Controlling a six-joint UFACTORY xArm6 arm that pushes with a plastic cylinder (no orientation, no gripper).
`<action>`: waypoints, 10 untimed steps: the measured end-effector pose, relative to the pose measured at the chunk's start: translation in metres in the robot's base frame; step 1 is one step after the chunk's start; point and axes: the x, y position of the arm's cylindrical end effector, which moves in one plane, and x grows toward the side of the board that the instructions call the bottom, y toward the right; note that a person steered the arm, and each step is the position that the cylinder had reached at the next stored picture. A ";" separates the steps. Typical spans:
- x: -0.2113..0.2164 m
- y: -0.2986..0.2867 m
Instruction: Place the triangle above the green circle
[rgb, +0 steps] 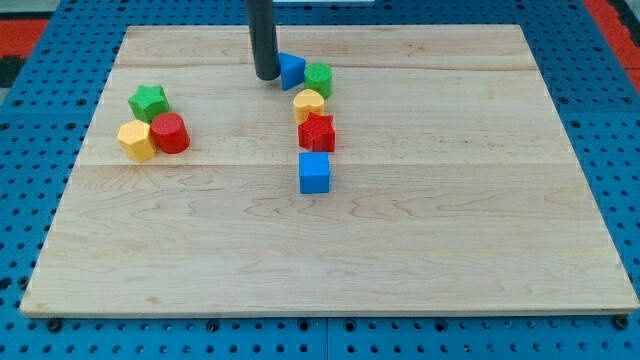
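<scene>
The blue triangle (291, 70) lies near the view's top middle, touching the left side of the green circle (319, 78). My tip (265, 76) stands right against the triangle's left side. The rod rises straight up out of the view's top.
Below the green circle lie a yellow block (308, 104), a red star (317, 132) and a blue cube (314, 172) in a column. At the view's left sit a green star (148, 102), a yellow hexagon (135, 140) and a red cylinder (170, 132) together.
</scene>
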 end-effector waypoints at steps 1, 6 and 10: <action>-0.008 0.003; 0.005 0.028; -0.074 -0.036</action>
